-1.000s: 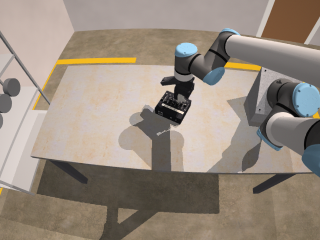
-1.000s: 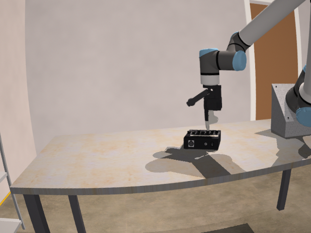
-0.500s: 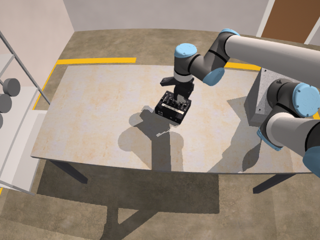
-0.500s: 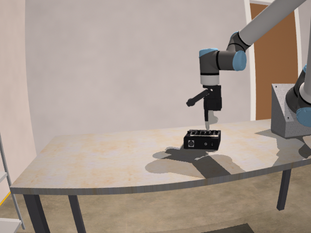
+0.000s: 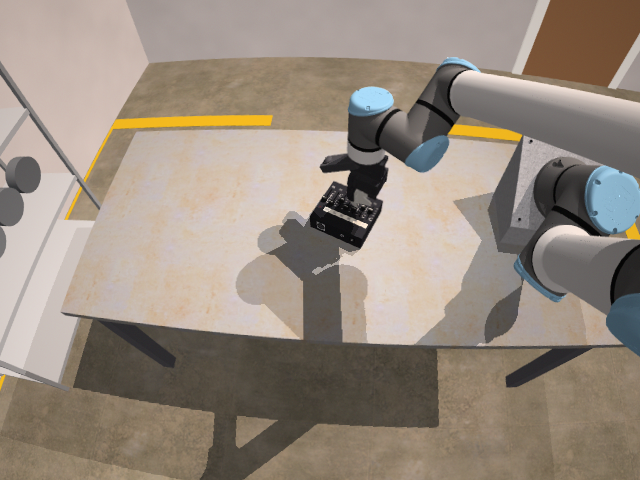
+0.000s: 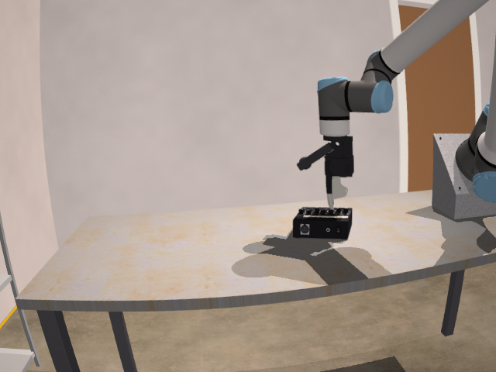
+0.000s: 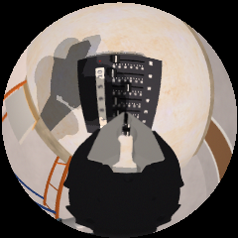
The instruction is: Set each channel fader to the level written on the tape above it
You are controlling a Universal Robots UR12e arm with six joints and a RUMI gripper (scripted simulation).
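In the wrist view, the black two-jaw gripper (image 5: 361,198) (image 6: 331,206) (image 7: 125,113), fingers together, should push squarely along one slot of the boxy black lighting desk (image 5: 338,230) (image 6: 320,232) (image 7: 88,106), parallel to its short edges.

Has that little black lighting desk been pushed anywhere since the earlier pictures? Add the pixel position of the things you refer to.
No, the lighting desk (image 5: 338,227) (image 6: 320,232) (image 7: 89,94) shows no visible shift against the table's front edge in the top or exterior view.
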